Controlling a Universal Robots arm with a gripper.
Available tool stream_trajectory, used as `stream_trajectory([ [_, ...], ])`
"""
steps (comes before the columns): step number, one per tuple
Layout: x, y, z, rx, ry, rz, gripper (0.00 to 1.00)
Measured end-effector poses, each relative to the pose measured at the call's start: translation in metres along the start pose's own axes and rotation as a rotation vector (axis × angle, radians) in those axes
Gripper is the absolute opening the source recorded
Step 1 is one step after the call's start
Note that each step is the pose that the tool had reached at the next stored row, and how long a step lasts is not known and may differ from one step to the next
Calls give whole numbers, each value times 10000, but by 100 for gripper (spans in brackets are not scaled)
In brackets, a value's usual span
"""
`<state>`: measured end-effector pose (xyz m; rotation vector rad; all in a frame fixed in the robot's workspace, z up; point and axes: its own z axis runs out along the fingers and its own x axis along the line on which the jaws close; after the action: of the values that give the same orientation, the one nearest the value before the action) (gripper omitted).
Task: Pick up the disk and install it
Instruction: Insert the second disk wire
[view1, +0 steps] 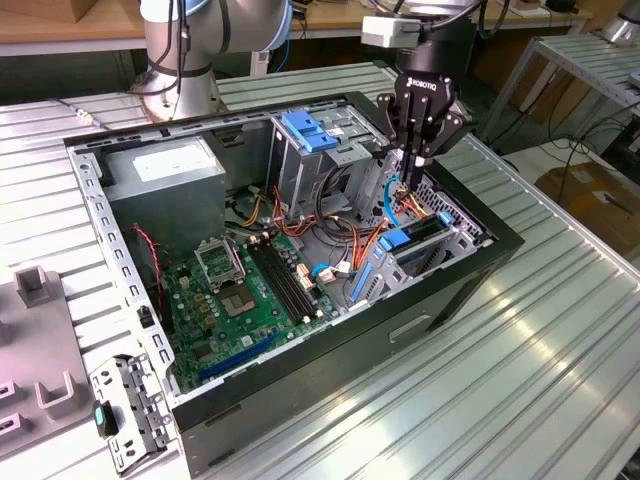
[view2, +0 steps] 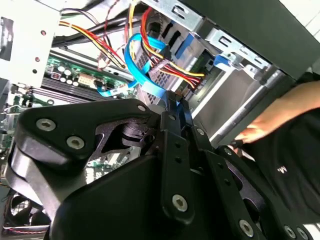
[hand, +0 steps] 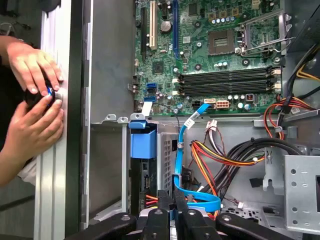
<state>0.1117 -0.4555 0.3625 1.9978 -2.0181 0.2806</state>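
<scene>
Black robot hand (view2: 176, 107) nearest my wrist cameras, fingers closed on something thin — I judge the blue-railed silver disk (view1: 415, 240) already seated in its bay of the open computer case (view1: 300, 390); little remains.

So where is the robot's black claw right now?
The black robot gripper reaches into the open black computer case, toward the exterior view's right, just above the flat blue cable.
</scene>
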Motion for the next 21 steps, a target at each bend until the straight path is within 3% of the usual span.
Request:
stream_trajectory([
  [2, 18, 10, 9, 19, -236, -22, 16],
  [4, 32, 30, 18, 58, -429, -29, 16],
  [6, 39, 53, 23, 71, -541, -40, 16],
  [21, 40, 70, 26, 72, -554, -42, 16],
])
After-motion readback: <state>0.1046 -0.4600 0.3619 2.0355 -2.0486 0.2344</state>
